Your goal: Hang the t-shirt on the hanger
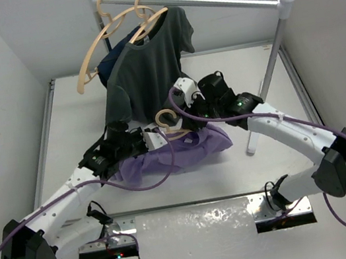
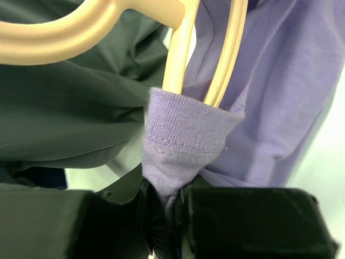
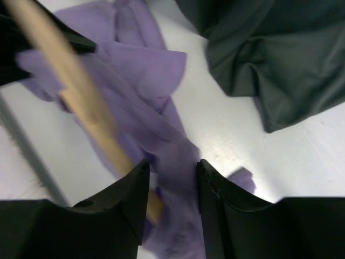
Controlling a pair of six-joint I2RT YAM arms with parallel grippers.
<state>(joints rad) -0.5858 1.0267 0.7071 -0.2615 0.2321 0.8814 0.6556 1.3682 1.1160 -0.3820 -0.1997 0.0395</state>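
Observation:
The lavender t-shirt lies bunched on the table between both arms. The tan wooden hanger stands over it with its hook up. My left gripper is shut on the t-shirt's ribbed collar, and the hanger runs down through that collar. My right gripper is just right of the hook. In the right wrist view its jaws stand narrowly apart, the hanger's end loosely between them with lavender cloth bunched around it. That part is blurred.
A dark grey t-shirt hangs from the metal rail at the back, its hem reaching the table close behind the grippers. A navy garment is beside it. The rack's right post stands near my right arm.

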